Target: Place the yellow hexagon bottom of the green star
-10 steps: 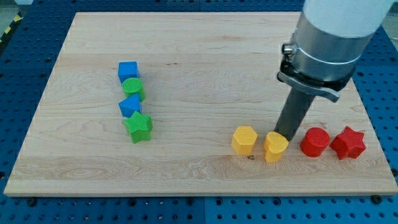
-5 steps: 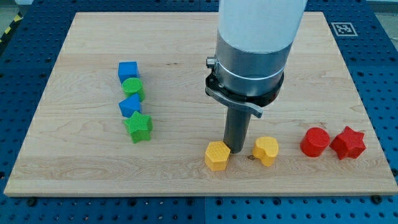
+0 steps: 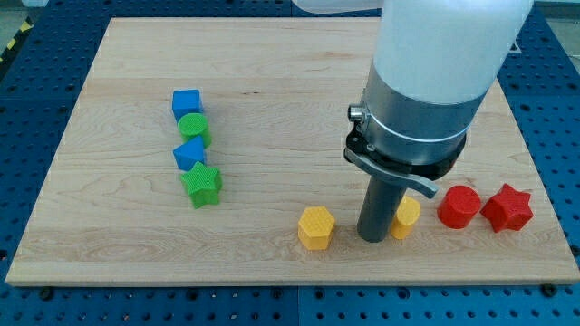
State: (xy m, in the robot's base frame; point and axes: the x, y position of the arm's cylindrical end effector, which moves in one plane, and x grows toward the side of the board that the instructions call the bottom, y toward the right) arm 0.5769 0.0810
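Tip (image 3: pixel 374 238) beside a yellow block (image 3: pixel 407 217) near your table's (image 3: pixel 272 91) bottom edge.
Yellow hexagon (image 3: pixel 316 226) lies flat, no long axis, well apart from the green star (image 3: pixel 201 185); no hand shows.

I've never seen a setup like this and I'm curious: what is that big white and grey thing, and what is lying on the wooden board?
That is a robot arm. It has no gripper and holds nothing: it ends in a dark rod whose tip slides along the board to push blocks. One camera looks down at the wooden board; its mounting is not on record. The tip stands between the yellow hexagon on the view's left and another yellow block, partly hidden behind the rod. Further right sit a red cylinder and a red star. On the view's left runs a column: blue cube, green cylinder, a second blue block, green star.
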